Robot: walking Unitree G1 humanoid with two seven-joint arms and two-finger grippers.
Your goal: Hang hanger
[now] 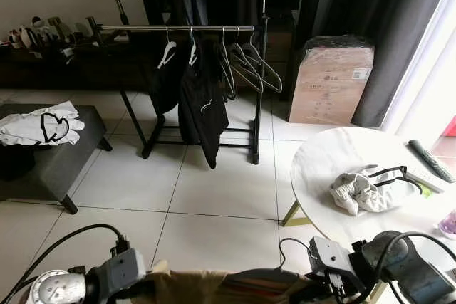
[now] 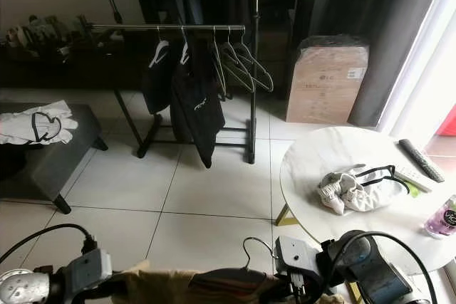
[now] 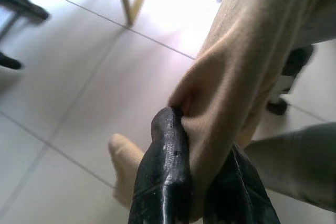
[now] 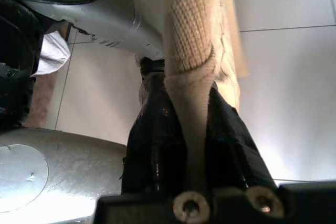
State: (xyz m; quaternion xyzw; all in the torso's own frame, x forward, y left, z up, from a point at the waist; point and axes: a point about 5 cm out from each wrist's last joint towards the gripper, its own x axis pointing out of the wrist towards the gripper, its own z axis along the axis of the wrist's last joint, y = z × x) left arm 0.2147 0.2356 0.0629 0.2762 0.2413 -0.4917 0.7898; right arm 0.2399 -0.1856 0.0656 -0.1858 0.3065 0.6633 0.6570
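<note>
both hands, left hand point(image 3: 202, 182) and right hand point(image 4: 191, 129), grip soft beige knitted garment point(image 3: 247, 77); it may slip before reaching the metal clothes rail point(image 1: 174, 28).

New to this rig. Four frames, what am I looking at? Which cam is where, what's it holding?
It is a humanoid robot with two arms. The two wide pictures come from its head, looking down and forward at a tiled room: a clothes rack with dark garments and empty hangers, a round white table carrying a crumpled white garment and a remote, and a grey bench on the robot's left. The two close pictures come from wrist cameras looking along black fingers. The left gripper and the right gripper both pinch a tan garment, seen between the arms.
</note>
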